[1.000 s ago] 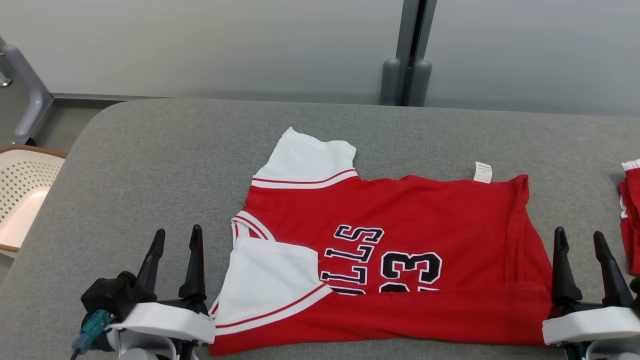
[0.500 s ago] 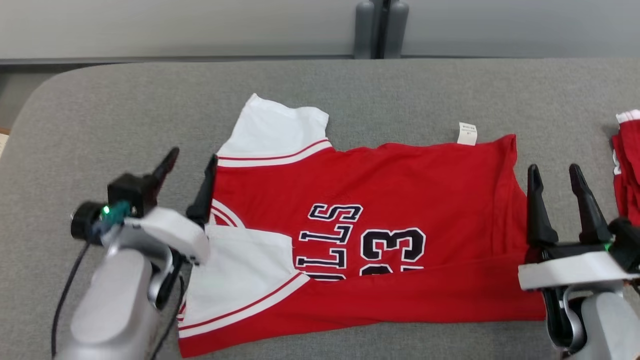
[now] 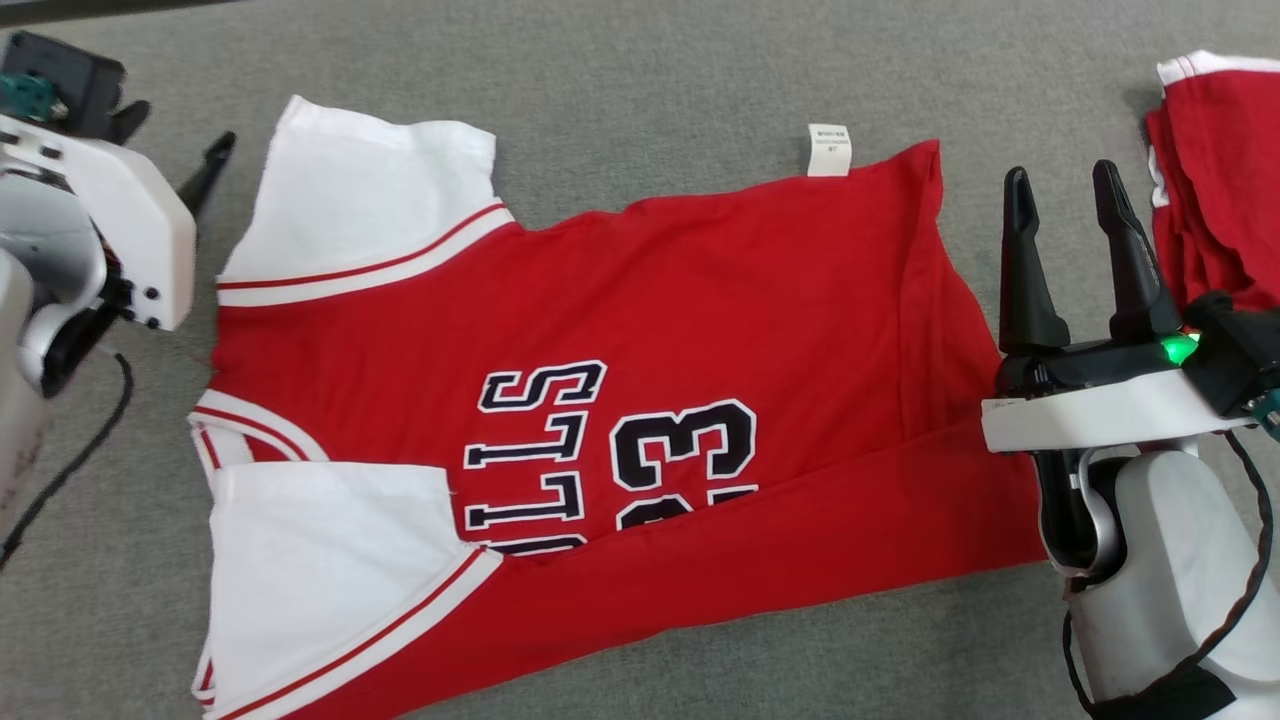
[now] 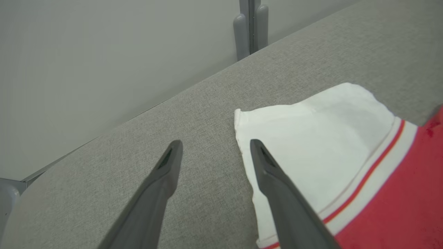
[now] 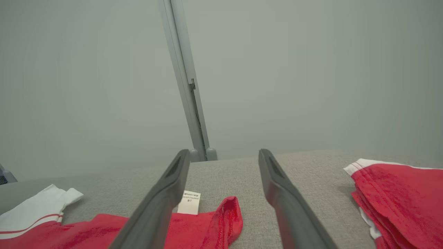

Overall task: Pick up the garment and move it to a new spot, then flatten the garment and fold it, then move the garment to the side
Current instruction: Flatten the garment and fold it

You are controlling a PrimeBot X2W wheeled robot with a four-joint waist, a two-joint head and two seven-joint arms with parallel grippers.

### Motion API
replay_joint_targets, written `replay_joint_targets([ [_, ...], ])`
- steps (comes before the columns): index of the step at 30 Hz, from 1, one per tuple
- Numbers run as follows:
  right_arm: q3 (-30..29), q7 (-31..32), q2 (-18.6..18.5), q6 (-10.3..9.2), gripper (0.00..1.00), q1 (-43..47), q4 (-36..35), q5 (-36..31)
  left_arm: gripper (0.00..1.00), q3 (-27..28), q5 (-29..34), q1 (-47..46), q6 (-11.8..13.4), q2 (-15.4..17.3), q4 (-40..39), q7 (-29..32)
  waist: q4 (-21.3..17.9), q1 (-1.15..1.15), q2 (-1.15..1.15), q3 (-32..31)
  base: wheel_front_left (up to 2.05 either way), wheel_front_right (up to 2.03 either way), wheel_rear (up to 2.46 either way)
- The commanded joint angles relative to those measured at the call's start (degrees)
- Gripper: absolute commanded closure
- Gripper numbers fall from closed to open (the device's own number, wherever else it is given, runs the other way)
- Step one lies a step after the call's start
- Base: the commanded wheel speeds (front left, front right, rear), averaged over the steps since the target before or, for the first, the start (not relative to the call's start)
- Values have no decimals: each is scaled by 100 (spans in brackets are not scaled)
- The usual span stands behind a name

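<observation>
Grey woven fabric covers the bench [image 3: 640,60], and a pale grey wall [image 5: 311,69] with an upright post [image 5: 182,69] stands behind it. Across the middle of the head view the garment [image 3: 700,300] lies spread flat. It is a red jersey with white sleeves, black-and-white lettering and the number 23, and its lower edge is folded over along the 6 o'clock side. A white label [image 3: 828,150] sticks out at its 12 o'clock edge. The left fingers [image 3: 213,158] sit at 10 o'clock, spread wide with nothing between them. In the left wrist view one of them overlaps the edge of the far white sleeve [image 4: 311,138]; whether it touches is unclear. The right fingers [image 3: 1022,270] stand at 3 o'clock, wide apart and empty, between the jersey's hem and a second red cloth [image 3: 1220,180] at 2 o'clock.
</observation>
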Motion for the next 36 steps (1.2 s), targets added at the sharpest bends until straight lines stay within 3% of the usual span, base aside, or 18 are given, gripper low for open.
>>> replay_joint_targets([
  [1, -11, -27, 9, -2, 0, -34, -7, 14, 0, -83, -122, -134, 0, 107, 14, 89, -290, 0, 0, 293, 0, 0, 0],
  [7, 146, -29, 138, -2, 0, -71, -413, 25, 0, -769, -713, -786, -1, 596, 189, 631, -516, 0, 0, 549, 0, 0, 0],
  [10, 145, -30, 165, -2, 0, -69, -537, 76, 0, -998, -905, -959, -1, 685, 232, 666, -582, 0, 0, 616, 0, 0, 0],
  [17, 114, -30, 195, -2, 0, 6, -502, 67, 0, -1405, -1519, -1191, -1, 701, 158, 685, -635, 0, 0, 682, 0, 0, 0],
  [23, 187, -31, 200, -2, 0, -40, -540, 144, 0, -1738, -1687, -1413, -1, 790, 360, 710, -738, 0, 0, 794, 0, 0, 0],
  [31, 176, -31, 201, -2, 0, -82, -527, 206, 0, -2173, -1834, -1552, -2, 650, 542, 889, -796, 0, 0, 878, 0, 0, 0],
  [32, 162, -31, 201, -2, 0, -86, -522, 209, 10, -2251, -1892, -1548, -4, 621, 535, 955, -795, 0, 0, 876, 0, 0, 0],
  [33, 148, -31, 201, -2, 0, -89, -512, 203, 69, -2321, -1966, -1545, -6, 600, 505, 1030, -789, 0, 0, 870, 0, 0, 0],
  [34, 124, -31, 201, -2, 0, -94, -501, 196, 100, -2359, -2074, -1541, -12, 579, 497, 1095, -772, 0, 0, 858, 0, 0, 0],
  [36, 76, -31, 203, -2, 0, -122, -478, 132, 100, -2376, -2230, -1579, -10, 549, 485, 1105, -705, 0, 0, 829, 0, 0, 0],
])
